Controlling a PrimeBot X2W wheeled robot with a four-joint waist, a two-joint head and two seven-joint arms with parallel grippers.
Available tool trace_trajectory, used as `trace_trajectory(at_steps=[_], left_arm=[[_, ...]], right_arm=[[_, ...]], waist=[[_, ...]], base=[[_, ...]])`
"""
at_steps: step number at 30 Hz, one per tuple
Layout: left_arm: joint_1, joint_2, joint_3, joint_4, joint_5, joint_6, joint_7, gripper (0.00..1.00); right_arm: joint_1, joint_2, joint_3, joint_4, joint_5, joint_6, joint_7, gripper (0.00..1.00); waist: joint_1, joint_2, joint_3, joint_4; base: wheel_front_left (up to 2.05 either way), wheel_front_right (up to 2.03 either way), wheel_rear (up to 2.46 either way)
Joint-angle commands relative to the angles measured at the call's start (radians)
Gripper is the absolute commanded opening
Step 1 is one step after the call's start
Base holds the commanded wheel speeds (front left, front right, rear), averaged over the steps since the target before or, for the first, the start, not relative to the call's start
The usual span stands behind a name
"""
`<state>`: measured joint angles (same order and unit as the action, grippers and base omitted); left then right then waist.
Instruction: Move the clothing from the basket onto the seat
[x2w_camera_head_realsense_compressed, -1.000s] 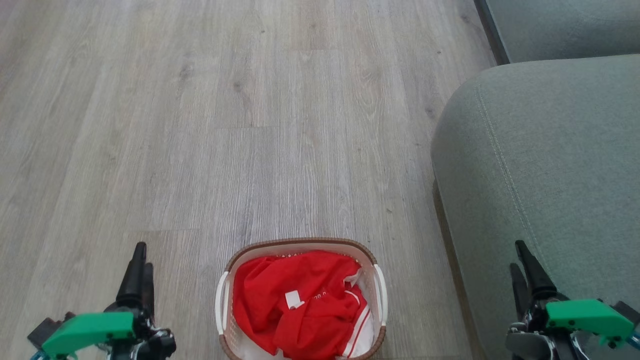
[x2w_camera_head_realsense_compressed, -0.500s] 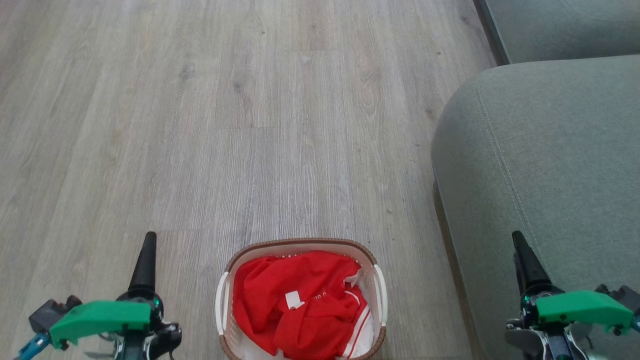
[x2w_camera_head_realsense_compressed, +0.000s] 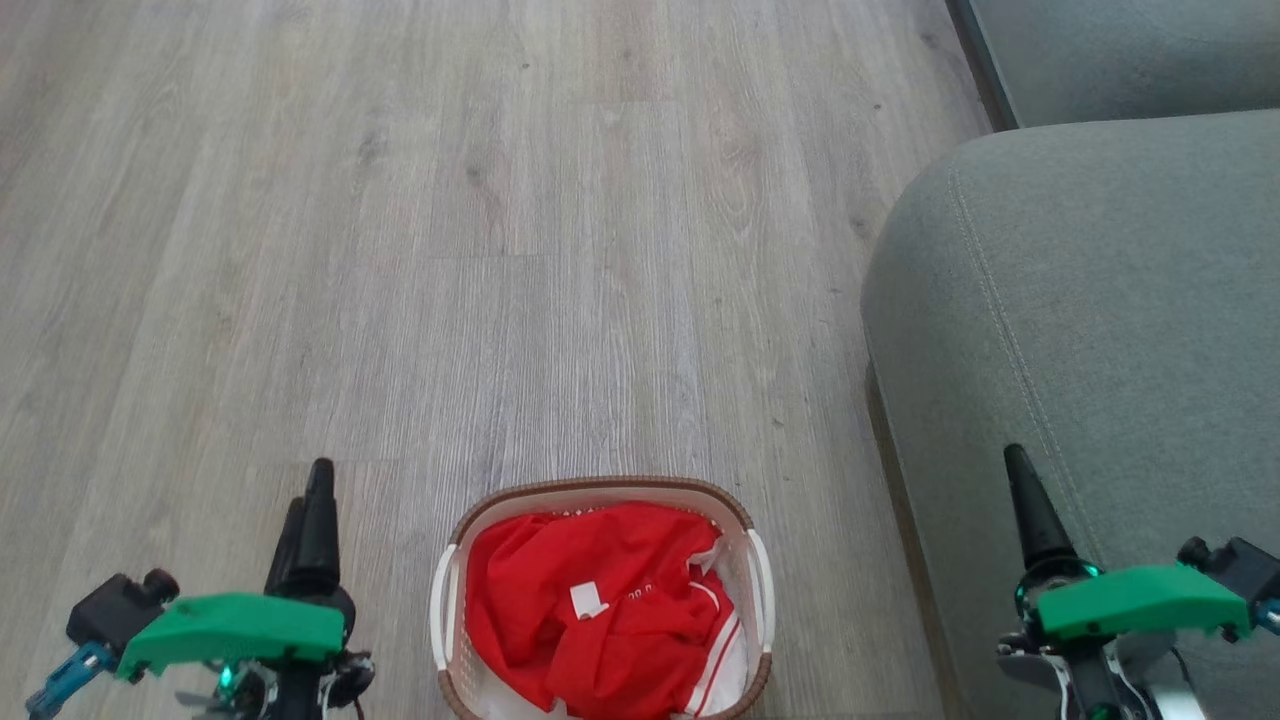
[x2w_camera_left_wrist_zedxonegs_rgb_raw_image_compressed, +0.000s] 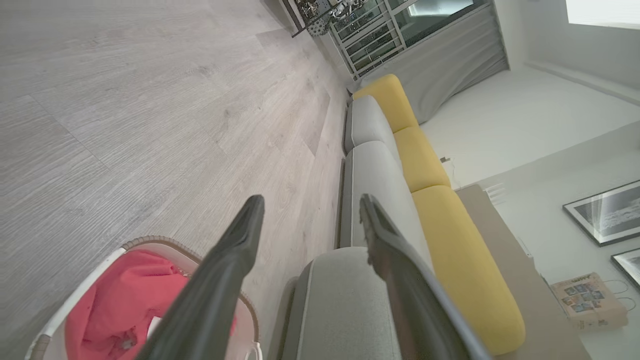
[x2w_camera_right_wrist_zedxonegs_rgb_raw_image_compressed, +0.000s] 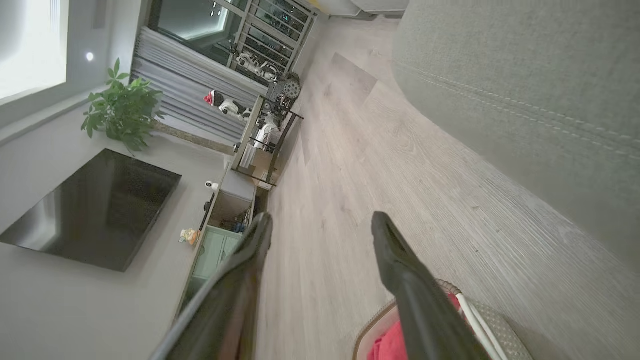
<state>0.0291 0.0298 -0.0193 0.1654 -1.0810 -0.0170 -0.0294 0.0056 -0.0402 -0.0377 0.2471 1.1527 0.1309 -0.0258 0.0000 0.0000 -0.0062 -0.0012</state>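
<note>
Grey wood-look plank floor (x2w_camera_head_realsense_compressed: 500, 250) across most of the head view, planks running up the picture. At the right, large grey-green fabric sofa cushion, the seat (x2w_camera_head_realsense_compressed: 1100, 320): rounded corner toward the floor, stitched seam running away from the robot along its long edge, cut off by the right and bottom borders. Small oval white perforated plastic basket with a brown woven-look rim (x2w_camera_head_realsense_compressed: 600, 486) on the floor at bottom centre, just left of the seat and apart from it, white handles at its left and right sides; near end cut off by the lower border, so long axis not to be told. Inside it, bright red sports clothing with white trim (x2w_camera_head_realsense_compressed: 600, 620), crumpled in a heap, pointing no clear way; white stripes at the right, small white tag (x2w_camera_head_realsense_compressed: 588, 598) near the middle, white lettering beside it too small to read. Left gripper (x2w_camera_head_realsense_compressed: 308, 487) at the lower left, over the floor beside the basket, long dark fingers pointing up the picture and leaning slightly right; nearly edge-on here, yet plainly spread apart with nothing between them in the left wrist view. Right gripper (x2w_camera_head_realsense_compressed: 1016, 458) at the lower right, overlapping the seat in the head view, fingers pointing up and leaning slightly left, one tip clear; jaws wide apart and empty in the right wrist view. Green covers (x2w_camera_head_realsense_compressed: 235, 625) on both wrists, hiding the finger bases.
</note>
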Motion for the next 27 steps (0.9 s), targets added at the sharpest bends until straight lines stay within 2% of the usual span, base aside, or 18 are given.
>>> trace_trajectory(at_steps=[1,27], left_arm=[[-0.025,0.012,0.007,-0.049,0.051,0.008,-0.016,1.0],[0.022,0.019,-0.038,-0.079,0.448,0.071,-0.089,1.0]], right_arm=[[-0.042,-0.007,0.018,-0.047,-0.045,0.0,-0.018,1.0],[-0.045,-0.008,0.088,-0.043,-0.369,0.0,-0.092,1.0]], waist=[[0.0,0.0,0.0,0.0],[0.0,0.0,-0.003,-0.001]], base=[[0.0,0.0,0.0],[0.0,0.0,0.0]])
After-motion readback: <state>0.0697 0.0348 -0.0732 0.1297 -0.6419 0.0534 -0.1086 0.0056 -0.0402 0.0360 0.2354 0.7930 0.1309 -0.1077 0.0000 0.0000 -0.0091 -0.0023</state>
